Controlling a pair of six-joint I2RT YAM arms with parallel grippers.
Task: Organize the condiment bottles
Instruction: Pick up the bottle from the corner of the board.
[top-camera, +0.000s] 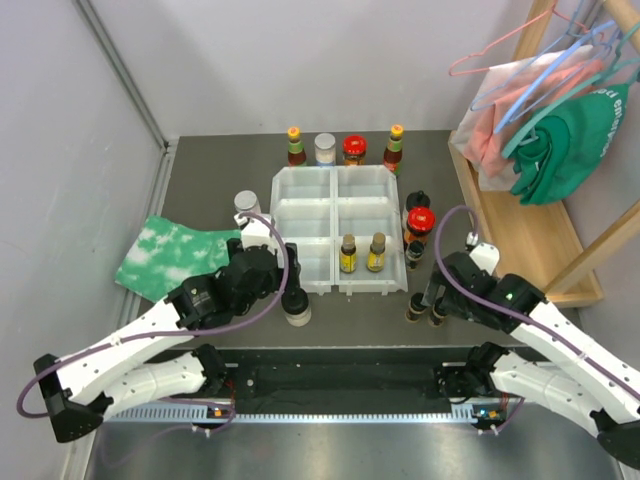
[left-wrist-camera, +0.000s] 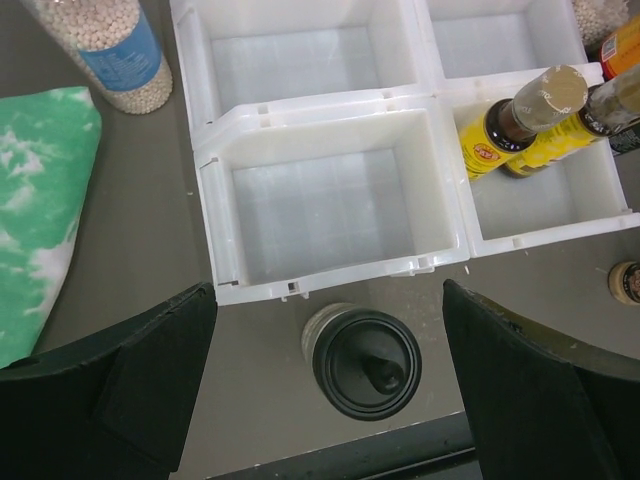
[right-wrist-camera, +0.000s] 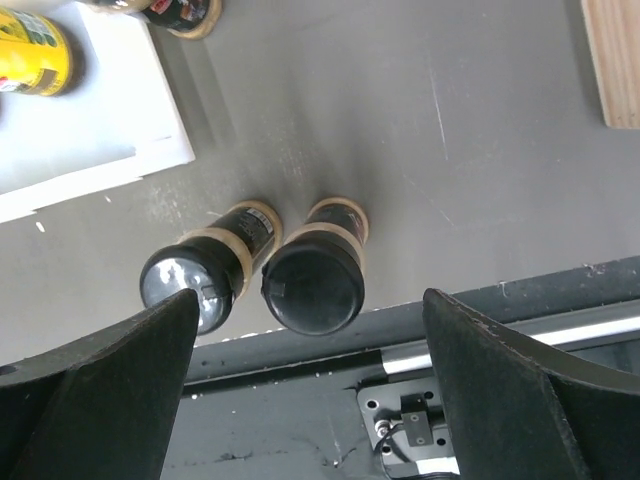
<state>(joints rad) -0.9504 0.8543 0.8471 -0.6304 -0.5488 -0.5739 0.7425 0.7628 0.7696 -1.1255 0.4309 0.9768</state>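
Fingers (left-wrist-camera: 110, 390) of the left hand (left-wrist-camera: 328, 335) are spread wide. A jar with a black cap (left-wrist-camera: 365, 362) stands on the gray table (left-wrist-camera: 150, 250) between them, and neither finger touches it. Just past the jar, the near wall of a white tray (left-wrist-camera: 330, 275) stands in the way, with an empty box behind it. A green and white cloth (left-wrist-camera: 40, 200) lies off to this hand's left. Farther ahead on that side stands a clear jar of little white balls (left-wrist-camera: 110, 50). Ahead and to the right, two yellow-label bottles (left-wrist-camera: 510, 125) stand in the next box of the tray.

The right hand (right-wrist-camera: 308, 300) is open wide too. A tiny dark jar with a black top (right-wrist-camera: 312, 285) stands in the middle of the gap between its fingers. A second tiny jar with a shiny top (right-wrist-camera: 190, 280) stands close beside the first and right next to the hand's left finger. I cannot tell if that finger touches it. A corner of the tray lies ahead to the left. A wooden rack (top-camera: 510, 230) stands well off to this hand's right.
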